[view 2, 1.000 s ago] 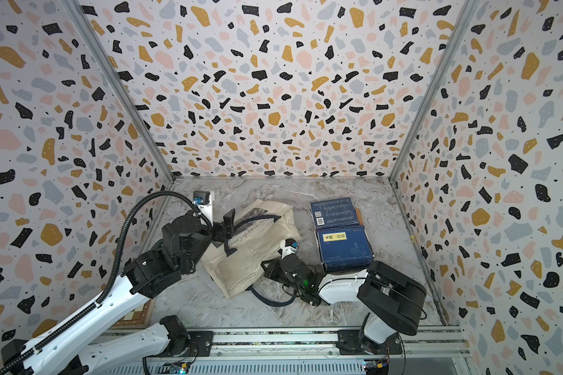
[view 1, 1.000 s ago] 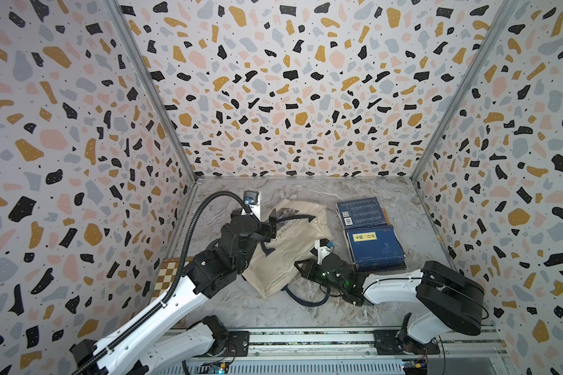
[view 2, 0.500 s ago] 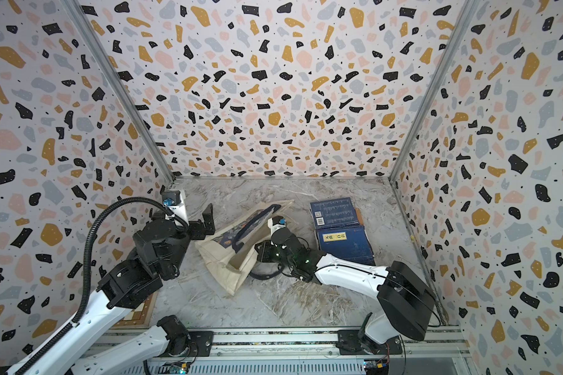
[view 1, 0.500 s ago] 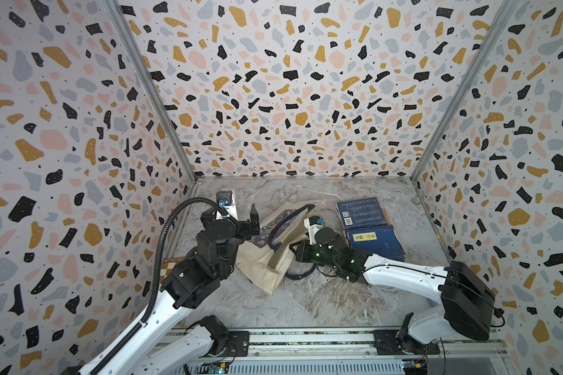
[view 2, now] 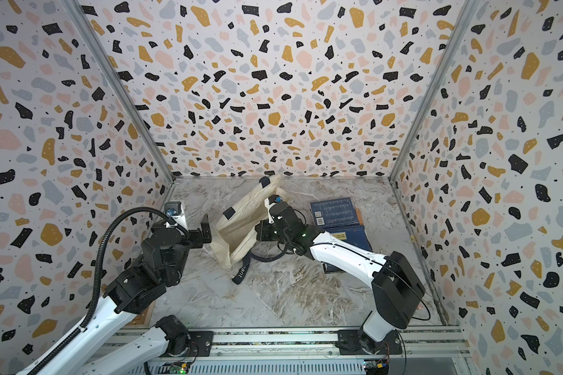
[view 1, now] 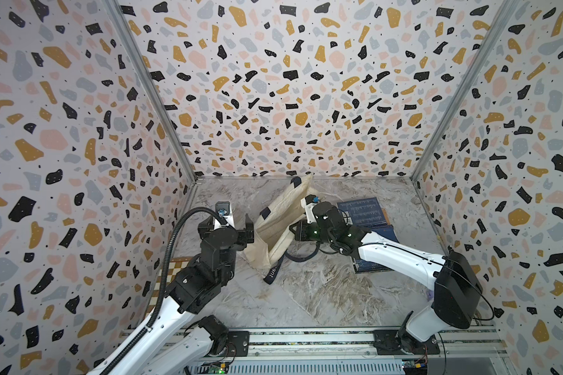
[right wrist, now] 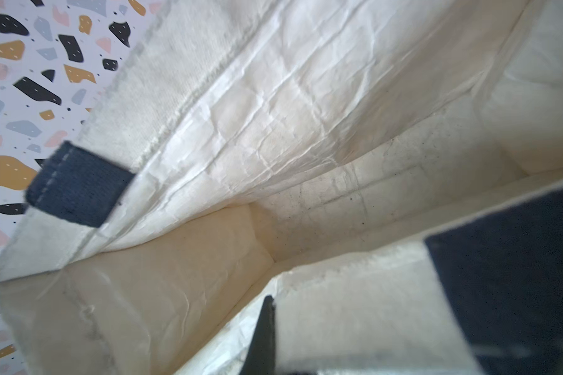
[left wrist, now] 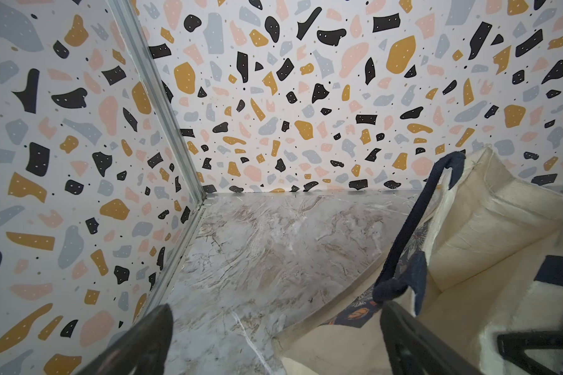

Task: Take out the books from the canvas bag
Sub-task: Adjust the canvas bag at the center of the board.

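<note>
In both top views my right tool (view 1: 295, 231) is clamped on the rim of the cream boxy canvas bag (view 1: 278, 224), propping it open. The thin navy-blue paperback books (view 1: 363, 211) lie beside the bag.

Left wrist view: my left tool (left wrist: 273, 350) stands apart by the bag.

Right wrist view: the bag looks empty.

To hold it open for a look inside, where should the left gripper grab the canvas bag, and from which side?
Probably the raised rim of the canvas bag, beside the navy handle, with the left gripper coming from above on its own side. That thin edge stands free, fitting open jaws; the right gripper pinches the opposite rim.
</note>
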`<move>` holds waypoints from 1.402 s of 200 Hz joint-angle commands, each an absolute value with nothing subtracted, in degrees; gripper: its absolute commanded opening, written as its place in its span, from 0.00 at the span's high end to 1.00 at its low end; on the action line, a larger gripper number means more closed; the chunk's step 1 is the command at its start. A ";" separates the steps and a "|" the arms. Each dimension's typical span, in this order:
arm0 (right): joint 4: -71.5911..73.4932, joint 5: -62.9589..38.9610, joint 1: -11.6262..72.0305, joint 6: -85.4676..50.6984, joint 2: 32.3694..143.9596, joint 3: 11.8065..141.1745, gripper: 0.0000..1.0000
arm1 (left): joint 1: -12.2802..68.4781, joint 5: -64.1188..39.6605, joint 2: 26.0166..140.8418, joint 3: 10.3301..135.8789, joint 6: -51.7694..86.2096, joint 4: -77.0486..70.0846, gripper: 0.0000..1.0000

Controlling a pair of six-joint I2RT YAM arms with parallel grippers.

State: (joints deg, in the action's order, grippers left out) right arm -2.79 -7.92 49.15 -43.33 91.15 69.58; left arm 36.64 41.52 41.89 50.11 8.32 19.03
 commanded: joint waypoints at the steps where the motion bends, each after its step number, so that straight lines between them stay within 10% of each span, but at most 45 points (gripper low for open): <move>1: -8.16 -7.29 48.26 -40.68 91.35 75.00 0.98 | 36.04 42.65 40.89 49.33 8.56 16.41 0.01; 60: -13.40 -6.07 46.32 -37.91 92.28 82.44 0.99 | 35.13 41.88 40.78 48.87 8.98 16.33 0.01; 148: -11.45 -8.77 45.33 -37.40 89.87 76.76 0.57 | 34.69 40.61 41.46 48.19 9.47 16.02 0.01; 280: -13.28 -5.74 45.53 -34.94 77.44 72.16 0.34 | 34.10 40.65 42.61 47.93 9.26 16.03 0.01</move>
State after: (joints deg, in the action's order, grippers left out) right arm -12.29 -7.68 45.28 -36.05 81.67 72.27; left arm 34.48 40.80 42.76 48.31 8.80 17.91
